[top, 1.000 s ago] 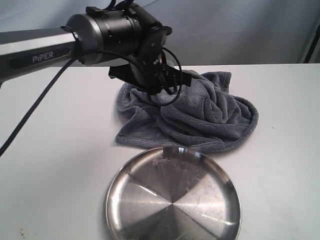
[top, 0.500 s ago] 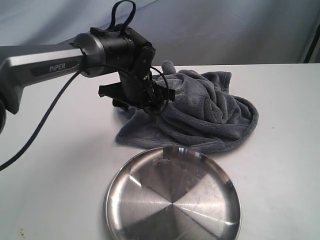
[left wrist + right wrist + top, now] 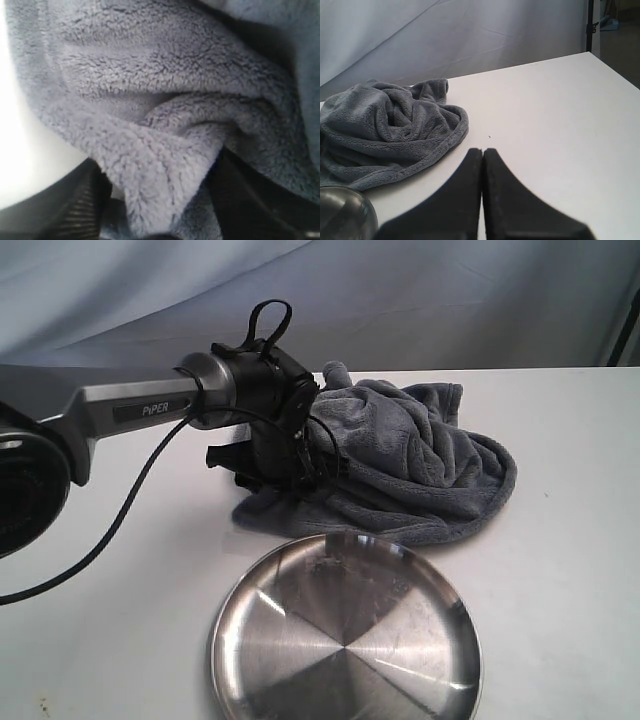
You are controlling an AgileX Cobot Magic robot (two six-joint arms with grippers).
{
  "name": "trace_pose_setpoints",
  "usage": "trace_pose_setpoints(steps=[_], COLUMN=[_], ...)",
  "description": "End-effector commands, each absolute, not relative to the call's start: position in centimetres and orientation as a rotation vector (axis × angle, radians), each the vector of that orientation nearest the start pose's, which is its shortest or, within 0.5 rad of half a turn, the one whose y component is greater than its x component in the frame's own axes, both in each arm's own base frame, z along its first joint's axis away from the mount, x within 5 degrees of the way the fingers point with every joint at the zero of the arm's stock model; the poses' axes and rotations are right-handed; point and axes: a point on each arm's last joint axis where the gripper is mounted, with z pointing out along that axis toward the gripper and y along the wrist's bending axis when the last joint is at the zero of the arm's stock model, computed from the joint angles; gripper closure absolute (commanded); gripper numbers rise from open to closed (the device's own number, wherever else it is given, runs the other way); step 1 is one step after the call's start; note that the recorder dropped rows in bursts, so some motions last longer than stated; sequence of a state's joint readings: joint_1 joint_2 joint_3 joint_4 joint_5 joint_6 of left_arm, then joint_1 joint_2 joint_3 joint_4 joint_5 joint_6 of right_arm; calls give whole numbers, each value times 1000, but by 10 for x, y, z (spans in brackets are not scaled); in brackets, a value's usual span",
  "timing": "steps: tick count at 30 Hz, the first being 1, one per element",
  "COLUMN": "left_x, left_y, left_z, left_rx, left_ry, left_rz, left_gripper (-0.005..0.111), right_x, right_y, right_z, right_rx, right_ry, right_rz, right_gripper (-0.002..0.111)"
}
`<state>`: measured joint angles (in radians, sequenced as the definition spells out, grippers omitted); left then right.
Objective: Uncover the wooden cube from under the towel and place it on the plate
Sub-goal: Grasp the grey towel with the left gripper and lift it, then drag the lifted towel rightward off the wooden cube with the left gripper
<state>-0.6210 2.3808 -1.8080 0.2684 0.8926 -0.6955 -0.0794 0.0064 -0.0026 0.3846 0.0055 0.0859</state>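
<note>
Jaws of left gripper: parted, dark fingers on either side of a plush fold of the towel; gap filled by the fold, impossible to tell whether pinched or merely straddled.
Jaws of right gripper: pressed flat together, nothing between; poised over the bare desk, well apart from the cloth.
Left arm: stretched in from the left of the exterior view, wrist low against the towel's near-left edge, fingertips buried in the fleece.
Towel: dark blue-grey fleece, bunched in a rumpled heap on the white desk, stitched hem curling along the near side, just behind the plate's far rim.
Wooden cube: not visible in any view; presumably under the heap, exact spot unknown.
Plate: round stainless-steel dish, bare, in front of the towel and nearest the exterior camera.
Step in hand: uncovering, namely taking hold of the towel near its edge; judged an early stage, with nothing yet on the plate.
Next move calls for: a firm pinch on the fold, then a lift and pull away from the plate, far enough to bare the cube without dragging or tipping it; afterwards the cloth set aside and a fresh grasp on the block.
Risk: fleece slipping out of a shallow grip, or the cube carried along inside a fold.
</note>
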Motion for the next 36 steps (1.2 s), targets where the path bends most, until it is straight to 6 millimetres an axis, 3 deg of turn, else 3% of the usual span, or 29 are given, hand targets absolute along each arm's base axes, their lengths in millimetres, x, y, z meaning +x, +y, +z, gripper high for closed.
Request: trace_pose_setpoints(steps=[1,2,3,7,12,17,22,36], left_x=[402,401,401,404,405,397,391,384], left_y=[-264,-265,-266,-269,-269,-275,-283,-318], left_z=[103,102,102,116,163,223,259,309], left_rx=[91,93,104,101,100,131,145,240], left_ry=[2859,2874,2879,2874,2782,2633,2506,2217], left_rz=[94,71,64,59,-5,-147,-275,-519], left_gripper=[86,101,107,106,107,107,107,107], right_x=[56,56,56,56,56,56,56,56], right_y=[-4,-4,-4,-4,-4,-4,-4,-4], right_z=[212,212,212,212,212,212,212,212], right_rx=[411,411,411,411,411,411,411,411], right_ry=[1451,1451,1451,1451,1451,1451,1451,1451], right_rz=[327,327,327,327,327,327,327,327], right_gripper=[105,105,105,105,105,105,105,105])
